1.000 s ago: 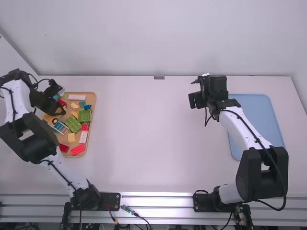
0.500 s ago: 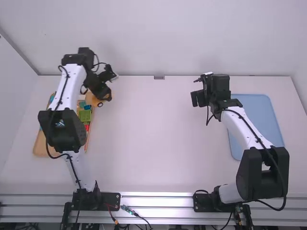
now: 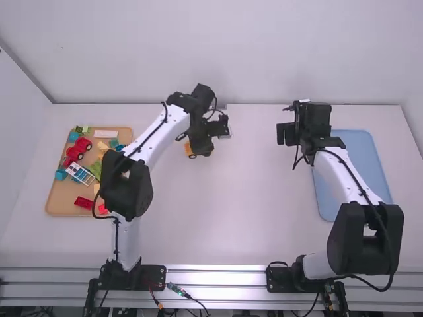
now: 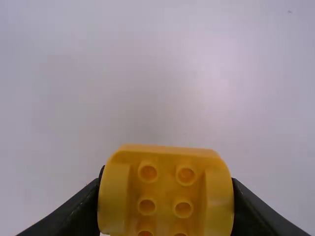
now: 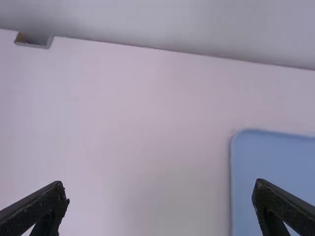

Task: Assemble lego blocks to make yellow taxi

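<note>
A yellow base [image 4: 166, 155] with a wheel is sitting between the fingers of my left gripper [image 4: 166, 196], which are pinching it from both sides, its studded face showing to my left wrist camera. I am holding it over the back half of the table [image 3: 231, 218], a little left of the middle; it is not touching the surface. Its two rows of studs are running in line with my fingers, so my grip is crossing the rows. To its left, nearer than my other arm, the wooden tray [image 3: 63, 201] is carrying loose blocks [image 3: 82, 144]. To its right, well apart, my right gripper [image 5: 160, 196] is waiting with its fingers spread and nothing between them, just beside the blue tray [image 3: 357, 158]. I am probably setting out the taxi's bottom as an opening step; lowering it straight down, wheels level, is looking wiser than passing it across, since a tilted landing could be twisting it loose.
</note>
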`<state>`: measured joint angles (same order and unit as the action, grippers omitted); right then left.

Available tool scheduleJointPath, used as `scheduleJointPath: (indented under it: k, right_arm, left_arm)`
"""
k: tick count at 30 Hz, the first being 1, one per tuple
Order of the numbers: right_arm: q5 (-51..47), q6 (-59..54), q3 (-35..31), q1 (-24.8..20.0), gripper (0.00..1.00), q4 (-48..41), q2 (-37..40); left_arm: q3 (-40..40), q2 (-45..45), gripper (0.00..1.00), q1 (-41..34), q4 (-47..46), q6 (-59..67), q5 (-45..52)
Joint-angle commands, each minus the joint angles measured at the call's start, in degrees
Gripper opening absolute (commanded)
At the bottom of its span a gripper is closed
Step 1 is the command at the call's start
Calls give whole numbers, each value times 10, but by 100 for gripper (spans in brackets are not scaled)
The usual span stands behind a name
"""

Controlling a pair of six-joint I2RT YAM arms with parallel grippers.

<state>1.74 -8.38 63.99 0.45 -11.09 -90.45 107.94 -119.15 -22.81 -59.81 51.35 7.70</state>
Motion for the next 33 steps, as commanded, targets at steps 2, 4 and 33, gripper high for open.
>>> scheduleJointPath:
  k: [2,4,33]
  right_arm:
    - [0,7,-7,-17,99,-16,-1]
    - [11,6,-8,-24,99,-18,-1]
    - [60,-10,-89,-13,99,83,0]
  left_arm:
    - [-71,-7,2,-17,29,29,6]
    - [-100,-7,2,-23,49,18,3]
    - [-308,-7,7,-97,267,-3,57]
